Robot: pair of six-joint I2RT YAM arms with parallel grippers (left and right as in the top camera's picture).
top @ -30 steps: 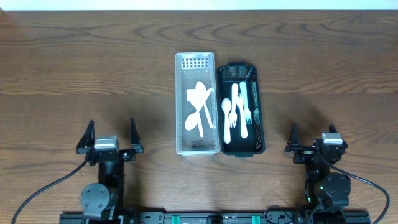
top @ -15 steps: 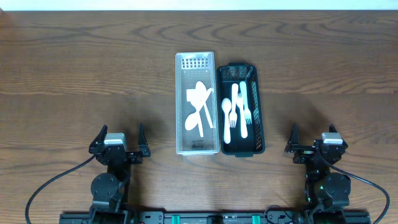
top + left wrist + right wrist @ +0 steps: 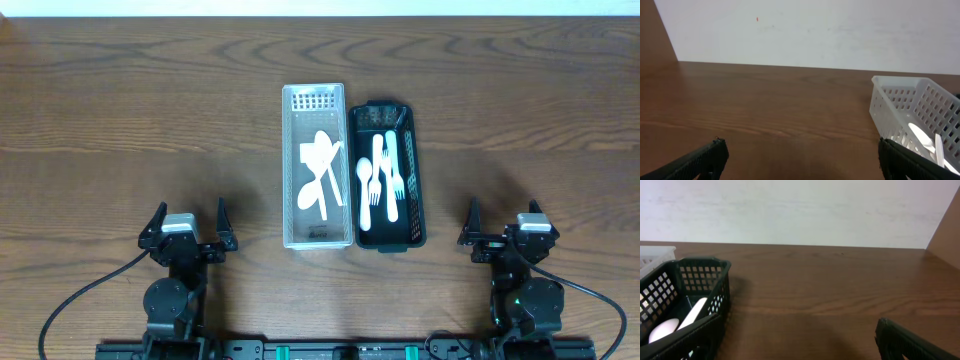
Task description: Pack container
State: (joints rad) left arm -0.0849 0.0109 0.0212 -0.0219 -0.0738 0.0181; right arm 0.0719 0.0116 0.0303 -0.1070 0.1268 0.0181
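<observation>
A white slotted container (image 3: pixel 314 166) stands mid-table with several white spoons (image 3: pixel 320 178) in it. A black slotted container (image 3: pixel 388 176) sits against its right side with several white forks and spoons (image 3: pixel 382 180). My left gripper (image 3: pixel 189 217) is open and empty near the front edge, left of the white container (image 3: pixel 914 116). My right gripper (image 3: pixel 505 216) is open and empty near the front edge, right of the black container (image 3: pixel 685 300).
Bare wooden table (image 3: pixel 140 110) surrounds the containers. A white wall (image 3: pixel 805 30) stands behind the table's far edge. Arm bases and cables sit at the front edge.
My left gripper has shifted slightly toward the front. The right arm and the containers have not moved.
</observation>
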